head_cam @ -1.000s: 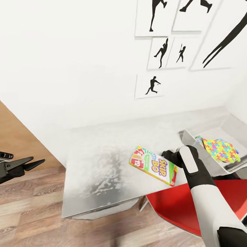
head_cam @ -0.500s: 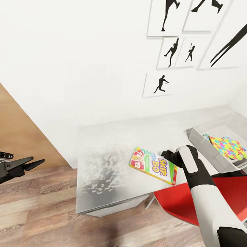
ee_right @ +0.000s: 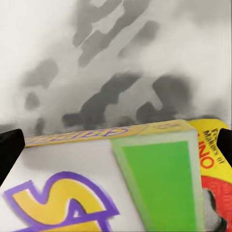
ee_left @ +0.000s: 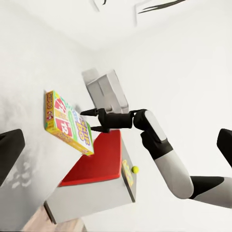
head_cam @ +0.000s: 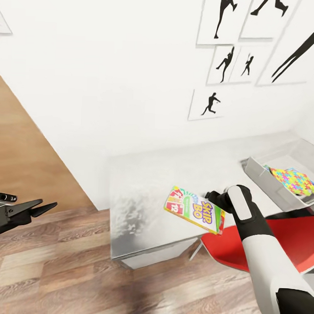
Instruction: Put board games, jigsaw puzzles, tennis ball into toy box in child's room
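A Skip-Bo board game box (head_cam: 193, 209), green, yellow and red, hangs tilted over the white table's (head_cam: 141, 206) front edge. My right gripper (head_cam: 209, 196) is shut on its far edge; the left wrist view shows the thin black fingers (ee_left: 92, 121) pinching the box (ee_left: 65, 123). Up close the box (ee_right: 145, 193) lies between the finger pads. The grey toy box (head_cam: 261, 182) stands on the table at the right, with a bright jigsaw puzzle (head_cam: 295, 180) inside. My left gripper (head_cam: 45, 208) hangs open over the floor at the far left. A small yellow-green ball (ee_left: 135, 169) shows beside the chair.
A red chair (head_cam: 272, 244) stands at the table's right front, under my right arm. Black-figure posters (head_cam: 212, 104) hang on the white wall behind. Wooden floor (head_cam: 79, 272) spreads out left of and in front of the table.
The whole picture has shifted: the table, toy box and posters now sit further right. Both grippers and the held box keep their places in the picture, so the box has moved toward the table's left end.
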{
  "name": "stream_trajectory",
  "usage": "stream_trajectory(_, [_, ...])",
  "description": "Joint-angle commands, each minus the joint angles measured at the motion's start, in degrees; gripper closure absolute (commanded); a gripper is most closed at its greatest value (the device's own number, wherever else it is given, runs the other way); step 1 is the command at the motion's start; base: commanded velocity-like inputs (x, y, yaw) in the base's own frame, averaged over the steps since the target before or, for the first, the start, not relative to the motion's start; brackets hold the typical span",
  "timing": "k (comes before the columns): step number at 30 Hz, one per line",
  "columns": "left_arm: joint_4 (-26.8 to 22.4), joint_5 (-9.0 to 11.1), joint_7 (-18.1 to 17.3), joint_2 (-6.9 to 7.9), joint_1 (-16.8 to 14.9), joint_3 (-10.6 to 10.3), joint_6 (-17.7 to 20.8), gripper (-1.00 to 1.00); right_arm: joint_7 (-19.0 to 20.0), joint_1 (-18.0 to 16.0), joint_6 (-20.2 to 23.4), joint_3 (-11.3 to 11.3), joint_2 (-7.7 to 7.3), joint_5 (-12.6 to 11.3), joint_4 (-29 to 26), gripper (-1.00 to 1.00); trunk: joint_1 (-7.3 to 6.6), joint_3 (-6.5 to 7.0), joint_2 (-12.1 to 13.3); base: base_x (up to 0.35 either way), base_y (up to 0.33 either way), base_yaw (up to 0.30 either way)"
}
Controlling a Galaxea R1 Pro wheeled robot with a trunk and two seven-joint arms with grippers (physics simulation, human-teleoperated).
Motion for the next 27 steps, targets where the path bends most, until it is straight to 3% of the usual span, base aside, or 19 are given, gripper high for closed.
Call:
stream_trajectory(1, [0.00, 0.17, -0.05, 0.02, -0.03, 0.01, 0.51, -1.00, -0.58, -0.04, 0.13, 0.00, 0.02, -0.61, -0.06, -1.00, 0.02, -0.10, -0.11, -0.146, 0.050, 0.000])
stream_trajectory(10, [0.01, 0.17, -0.05, 0.02, -0.03, 0.03, 0.51, -1.00, -0.58, -0.04, 0.13, 0.00, -0.04, -0.64, -0.06, -1.00, 0.02, -0.10, -0.11, -0.112, 0.046, 0.000])
stream_trajectory(20, [0.05, 0.17, -0.05, 0.02, -0.03, -0.01, 0.51, -1.00, -0.58, -0.04, 0.14, 0.00, -0.04, -0.64, -0.06, -1.00, 0.02, -0.10, -0.11, -0.024, 0.240, 0.000])
stream_trajectory(27, [0.02, 0.17, -0.05, 0.02, -0.03, -0.01, 0.51, -1.00, -0.58, -0.04, 0.14, 0.00, -0.06, -0.65, -0.06, -1.00, 0.02, -0.10, -0.11, -0.029, 0.073, 0.000])
